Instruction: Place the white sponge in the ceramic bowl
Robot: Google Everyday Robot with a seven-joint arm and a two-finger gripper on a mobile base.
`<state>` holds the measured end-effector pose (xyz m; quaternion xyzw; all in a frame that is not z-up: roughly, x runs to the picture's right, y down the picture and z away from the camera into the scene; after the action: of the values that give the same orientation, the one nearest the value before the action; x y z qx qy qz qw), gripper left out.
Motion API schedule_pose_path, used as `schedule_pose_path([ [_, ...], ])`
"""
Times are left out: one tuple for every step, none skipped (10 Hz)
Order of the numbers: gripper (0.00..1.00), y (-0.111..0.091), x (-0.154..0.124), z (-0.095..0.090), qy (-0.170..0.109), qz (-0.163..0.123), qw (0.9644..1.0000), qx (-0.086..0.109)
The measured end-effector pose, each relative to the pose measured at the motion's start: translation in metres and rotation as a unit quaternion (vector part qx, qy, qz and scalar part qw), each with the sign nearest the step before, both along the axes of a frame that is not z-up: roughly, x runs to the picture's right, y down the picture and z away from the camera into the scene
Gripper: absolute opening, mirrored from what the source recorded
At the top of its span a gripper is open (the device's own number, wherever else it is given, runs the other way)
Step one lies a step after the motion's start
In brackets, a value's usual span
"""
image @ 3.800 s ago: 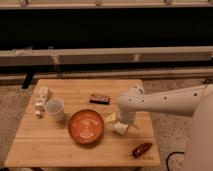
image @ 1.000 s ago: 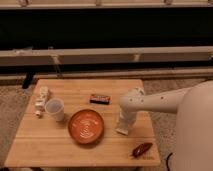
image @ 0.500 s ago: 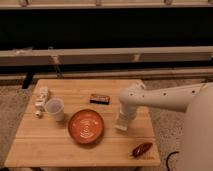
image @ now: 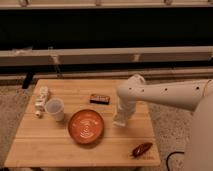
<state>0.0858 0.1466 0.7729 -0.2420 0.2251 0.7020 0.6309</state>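
- Sponge first: we can't pick out the white sponge as its own shape anywhere on the wooden table (image: 45, 142). It isn't in the ceramic bowl (image: 86, 126), whose ringed inside shows bare. The pale bit at the very tip of the gripper (image: 119, 121) may be it, but we can't say for sure.
- The gripper points straight down, low over the table. It's just beside the bowl's right rim as we see it, and not touching the bowl as far as we can make out. It's most likely clamped on something.
- Our read: the step in hand is grab-and-lift, and the carry to the bowl is not yet done.
- To do it well, we'd confirm the hold before going sideways. A soft block squashes, so a light squeeze near its middle beats a hard pinch at a corner.
- We'd lift straight up first, high enough to pass the rim. Dragging across at table height would likely bump the bowl and shove it toward the white cup (image: 55, 108).
- After that it's a short hop over to the bowl. We'd stop above its middle and let go low so the sponge doesn't bounce out.
- Nothing else sits on that path. The dark flat box (image: 99, 98) is behind, the reddish thing (image: 141, 149) is near the front right edge, and the small white blocks (image: 40, 101) are well off beyond the cup.
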Motion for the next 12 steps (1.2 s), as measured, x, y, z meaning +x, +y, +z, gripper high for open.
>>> schedule_pose_path([
  [0.13,-0.006,-0.004,-0.005,-0.004,-0.008,1.0,0.002],
  [0.13,-0.008,-0.007,-0.007,-0.007,-0.014,0.9999,0.002],
  [0.13,-0.01,-0.01,-0.011,-0.009,-0.022,0.9997,0.002],
  [0.13,-0.01,-0.016,-0.015,-0.012,-0.031,0.9994,0.001],
  [0.13,-0.012,-0.031,-0.016,-0.02,-0.044,0.9988,0.001],
  [0.13,-0.015,-0.048,-0.018,-0.028,-0.059,0.9979,0.001],
  [0.13,-0.017,-0.061,-0.018,-0.033,-0.067,0.9972,0.0],
  [0.13,-0.018,-0.066,-0.02,-0.036,-0.077,0.9964,0.0],
  [0.13,-0.016,-0.07,-0.022,-0.04,-0.085,0.9955,-0.002],
  [0.13,-0.016,-0.074,-0.023,-0.044,-0.09,0.995,-0.002],
  [0.13,-0.016,-0.083,-0.024,-0.048,-0.096,0.9943,-0.003],
  [0.13,-0.015,-0.093,-0.027,-0.052,-0.101,0.9935,-0.003],
])
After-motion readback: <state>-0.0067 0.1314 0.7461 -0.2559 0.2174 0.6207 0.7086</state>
